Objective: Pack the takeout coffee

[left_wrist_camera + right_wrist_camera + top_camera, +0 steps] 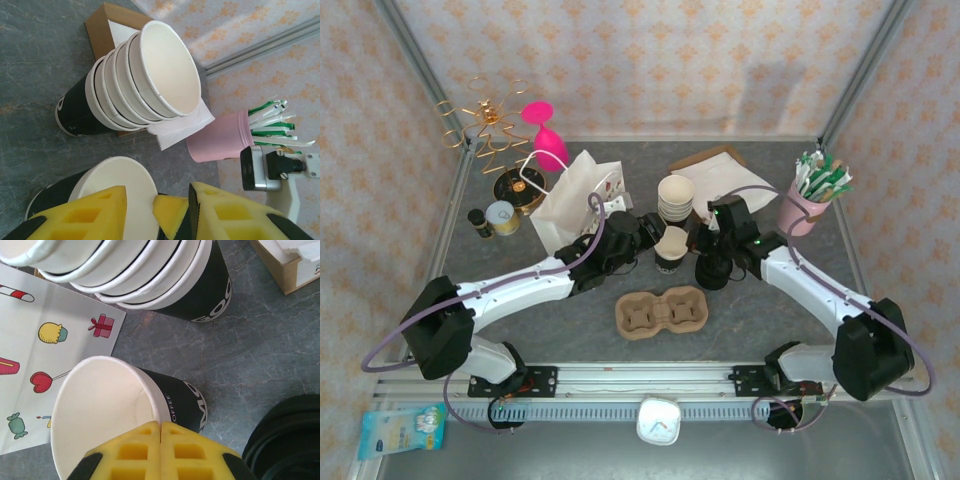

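Cup (102,405) rim behind right pincer (160,428)

My left arm (510,290) stretches from its base at the near left toward the middle, wrist low. My left tool (648,240) points right, its yellow fingers (95,215) standing apart. My right arm (810,290) bends in from the near right. My right tool (692,243) faces left, close to the other, its fingers (140,450) pressed together without a gap.

Cream wallpaper (620,60) with small orange flowers on three sides. Grey marbled table top (580,330) below, evenly lit. Metal posts (860,70) in back corners, ribbed rail (620,410) along near edge.
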You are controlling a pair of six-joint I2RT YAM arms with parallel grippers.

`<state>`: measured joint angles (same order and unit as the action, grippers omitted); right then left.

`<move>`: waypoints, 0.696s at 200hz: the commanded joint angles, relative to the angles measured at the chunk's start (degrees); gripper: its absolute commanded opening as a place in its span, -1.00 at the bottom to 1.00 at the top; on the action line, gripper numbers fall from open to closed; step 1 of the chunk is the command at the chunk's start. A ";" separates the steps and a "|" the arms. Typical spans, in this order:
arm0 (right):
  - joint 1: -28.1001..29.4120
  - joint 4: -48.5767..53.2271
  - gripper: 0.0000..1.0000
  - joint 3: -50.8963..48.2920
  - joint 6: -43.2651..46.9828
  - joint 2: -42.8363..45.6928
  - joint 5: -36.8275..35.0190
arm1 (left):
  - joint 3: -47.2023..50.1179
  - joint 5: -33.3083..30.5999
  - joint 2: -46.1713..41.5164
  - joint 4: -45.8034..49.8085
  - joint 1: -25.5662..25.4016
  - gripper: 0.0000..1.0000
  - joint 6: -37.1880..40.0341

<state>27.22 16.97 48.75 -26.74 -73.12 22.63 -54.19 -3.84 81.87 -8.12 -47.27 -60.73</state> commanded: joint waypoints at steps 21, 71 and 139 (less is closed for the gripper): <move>0.29 -1.41 -0.98 -0.68 1.29 -1.10 -2.65 | -2.53 -0.14 -0.16 1.04 -0.37 -0.25 2.63; 0.29 0.90 -0.75 -0.18 2.59 -0.22 -3.22 | -3.39 0.52 0.69 1.66 -0.37 -0.25 3.40; 0.30 7.32 -0.52 4.72 3.69 1.26 -5.80 | -4.71 0.12 0.50 4.56 -0.40 -0.24 4.99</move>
<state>27.22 19.73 48.90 -24.16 -74.06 20.23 -56.51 -3.42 81.97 -5.80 -47.27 -57.84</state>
